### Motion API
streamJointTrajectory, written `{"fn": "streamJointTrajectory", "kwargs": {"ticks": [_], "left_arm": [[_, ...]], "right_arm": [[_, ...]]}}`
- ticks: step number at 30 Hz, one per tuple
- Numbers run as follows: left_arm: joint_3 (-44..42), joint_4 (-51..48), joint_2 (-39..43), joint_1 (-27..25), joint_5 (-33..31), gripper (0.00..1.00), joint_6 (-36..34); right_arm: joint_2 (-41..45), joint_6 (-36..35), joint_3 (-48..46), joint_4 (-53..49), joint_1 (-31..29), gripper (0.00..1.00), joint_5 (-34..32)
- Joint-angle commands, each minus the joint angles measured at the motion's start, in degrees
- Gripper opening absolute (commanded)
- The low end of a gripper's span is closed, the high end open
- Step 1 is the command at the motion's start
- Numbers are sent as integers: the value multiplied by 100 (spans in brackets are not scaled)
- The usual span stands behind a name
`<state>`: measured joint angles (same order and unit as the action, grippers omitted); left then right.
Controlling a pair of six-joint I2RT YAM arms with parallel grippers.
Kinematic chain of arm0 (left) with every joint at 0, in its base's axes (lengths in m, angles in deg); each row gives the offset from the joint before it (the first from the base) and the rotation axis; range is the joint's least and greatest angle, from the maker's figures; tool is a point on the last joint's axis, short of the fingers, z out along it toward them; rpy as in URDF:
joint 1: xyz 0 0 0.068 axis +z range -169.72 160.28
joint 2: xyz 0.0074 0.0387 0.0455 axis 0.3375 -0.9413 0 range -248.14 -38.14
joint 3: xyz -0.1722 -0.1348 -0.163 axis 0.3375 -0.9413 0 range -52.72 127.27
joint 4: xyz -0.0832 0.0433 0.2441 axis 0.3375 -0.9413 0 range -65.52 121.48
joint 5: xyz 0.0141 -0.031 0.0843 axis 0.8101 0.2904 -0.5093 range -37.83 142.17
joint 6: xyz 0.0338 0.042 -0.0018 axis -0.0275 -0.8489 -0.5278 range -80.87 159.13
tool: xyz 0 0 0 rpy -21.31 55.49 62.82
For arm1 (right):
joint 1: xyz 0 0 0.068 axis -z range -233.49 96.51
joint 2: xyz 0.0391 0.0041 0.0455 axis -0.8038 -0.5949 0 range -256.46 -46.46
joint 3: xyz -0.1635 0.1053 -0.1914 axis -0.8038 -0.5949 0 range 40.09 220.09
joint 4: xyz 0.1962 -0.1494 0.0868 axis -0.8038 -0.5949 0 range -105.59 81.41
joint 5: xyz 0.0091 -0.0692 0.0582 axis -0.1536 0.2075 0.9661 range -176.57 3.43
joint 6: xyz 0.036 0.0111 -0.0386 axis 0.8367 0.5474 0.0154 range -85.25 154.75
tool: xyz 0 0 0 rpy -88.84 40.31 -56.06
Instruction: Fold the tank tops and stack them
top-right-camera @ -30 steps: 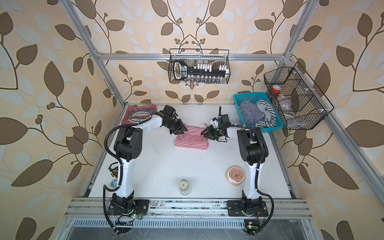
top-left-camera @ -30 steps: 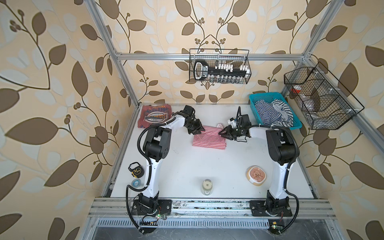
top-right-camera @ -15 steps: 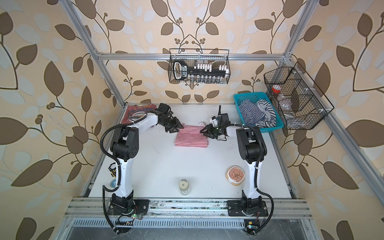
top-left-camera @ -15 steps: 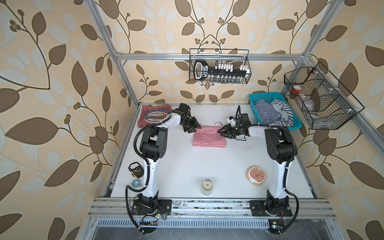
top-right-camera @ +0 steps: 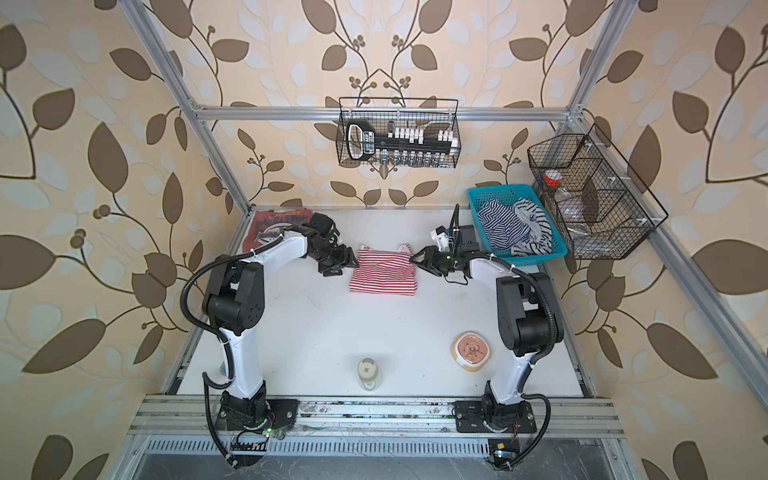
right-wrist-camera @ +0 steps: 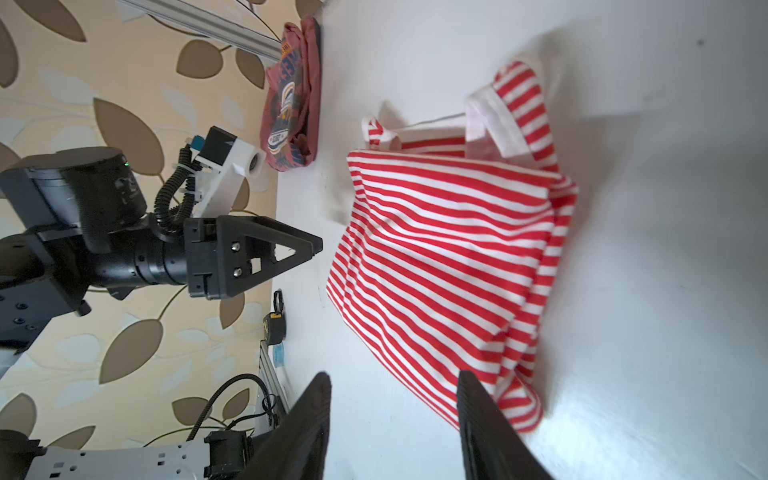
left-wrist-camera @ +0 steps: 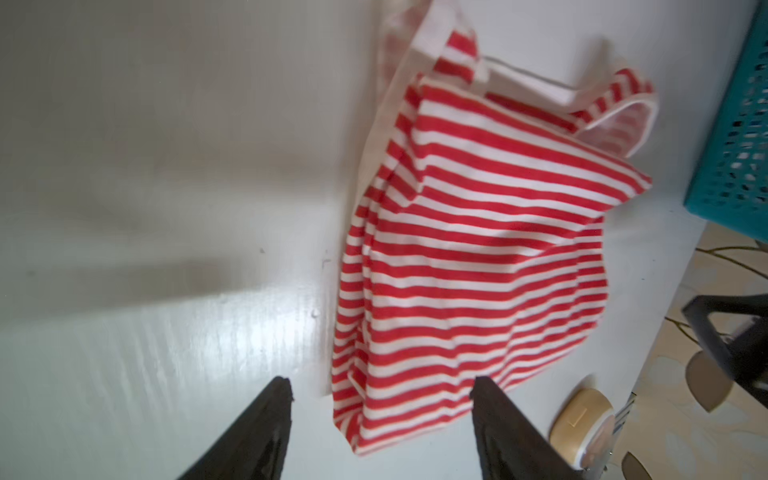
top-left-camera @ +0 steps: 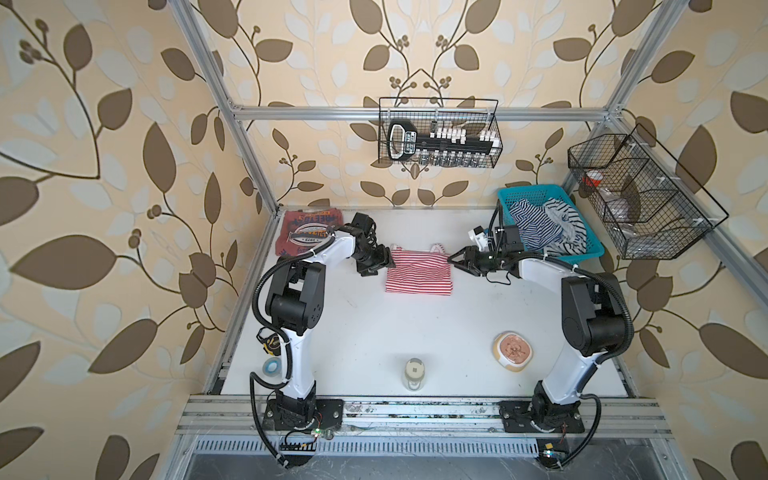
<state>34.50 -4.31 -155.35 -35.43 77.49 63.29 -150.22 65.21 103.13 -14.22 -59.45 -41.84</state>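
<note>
On the smooth white table (top-left-camera: 374,328), the striped top (top-left-camera: 419,276) lies folded into a soft, rumpled rectangle of thin red-and-white bands. Well left of it sits the red top (top-left-camera: 309,232), printed and folded. Flanking the striped top, the left gripper (left-wrist-camera: 380,388) and right gripper (right-wrist-camera: 395,378) stand with jaws apart.

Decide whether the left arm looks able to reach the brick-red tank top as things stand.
Probably yes: the brick-red tank top lies uncovered close by that arm's forearm, and the left gripper is open and empty.
</note>
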Motion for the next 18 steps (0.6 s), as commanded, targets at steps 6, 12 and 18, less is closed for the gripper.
{"fn": "streamJointTrajectory", "kwargs": {"ticks": [6,12,18], "left_arm": [[-87,791,-439,-55,454,74,286],[-89,1034,-885,-254,649,76,505],[-131,857,-1186,-431,413,71,596]], "right_arm": [[-436,-343,-179,-212,100,52,-297],[-915,-227,-130,28,51,53,-308],[-1267,-139,40,122,-67,53,-307]]}}
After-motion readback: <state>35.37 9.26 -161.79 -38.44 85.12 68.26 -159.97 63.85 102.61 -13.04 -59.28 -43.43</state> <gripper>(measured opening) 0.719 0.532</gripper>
